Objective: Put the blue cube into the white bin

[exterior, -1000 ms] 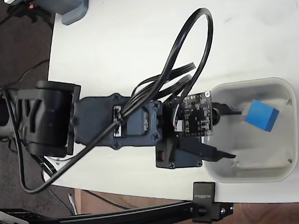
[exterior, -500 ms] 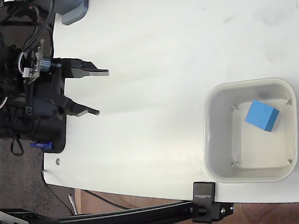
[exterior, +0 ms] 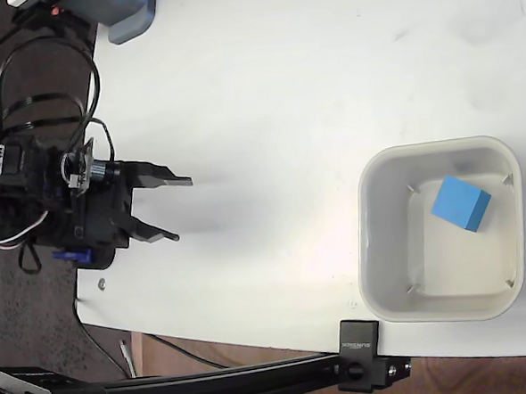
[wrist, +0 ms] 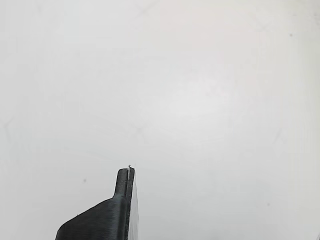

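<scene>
In the fixed view my end effector [exterior: 181, 208] is sitting at the left edge of the white surface [exterior: 266, 99], its two dark fingers [exterior: 164, 179] pointing right, spread apart and gripping nothing. The blue cube [exterior: 461, 204] is lying inside the white bin [exterior: 368, 244], on the bin's floor toward the upper right part of it, turned a little askew to the walls and well apart from my end effector. The bin is standing near the lower right corner of the surface, close to its lower edge. Just below that edge a black clamp [exterior: 359, 354] is sitting on a dark rail [exterior: 167, 381]. At the top left a grey-blue device [exterior: 127, 16] is overlapping the corner of the surface. Black and white cables [exterior: 24, 87] are looping around my arm at the left. In the wrist view only one dark finger [wrist: 107, 215] is showing at the bottom, over bare white surface [wrist: 200, 100].
</scene>
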`<action>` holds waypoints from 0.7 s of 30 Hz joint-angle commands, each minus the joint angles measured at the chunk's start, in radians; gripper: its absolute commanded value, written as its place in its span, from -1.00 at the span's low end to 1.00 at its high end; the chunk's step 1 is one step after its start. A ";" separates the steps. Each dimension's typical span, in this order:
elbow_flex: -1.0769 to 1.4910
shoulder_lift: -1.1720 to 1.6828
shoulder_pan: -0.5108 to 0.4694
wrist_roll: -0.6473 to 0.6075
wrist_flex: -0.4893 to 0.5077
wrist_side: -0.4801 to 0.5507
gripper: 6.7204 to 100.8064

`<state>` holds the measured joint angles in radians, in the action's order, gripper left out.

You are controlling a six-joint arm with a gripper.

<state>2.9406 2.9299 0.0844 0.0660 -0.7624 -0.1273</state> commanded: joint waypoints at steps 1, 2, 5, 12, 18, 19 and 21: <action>0.026 0.097 0.000 0.006 -0.002 -0.003 0.99; 0.041 0.114 0.000 0.006 -0.008 -0.003 0.99; 0.051 0.123 0.000 0.006 -0.012 -0.002 0.99; 0.051 0.123 0.002 -0.003 -0.012 0.015 0.99; 0.051 0.123 -0.006 -0.002 -0.014 0.020 0.99; 0.051 0.123 -0.006 -0.002 -0.014 0.020 0.99; 0.051 0.123 -0.006 -0.002 -0.014 0.020 0.99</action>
<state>3.0143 3.0281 0.0844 0.0644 -0.7808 -0.1150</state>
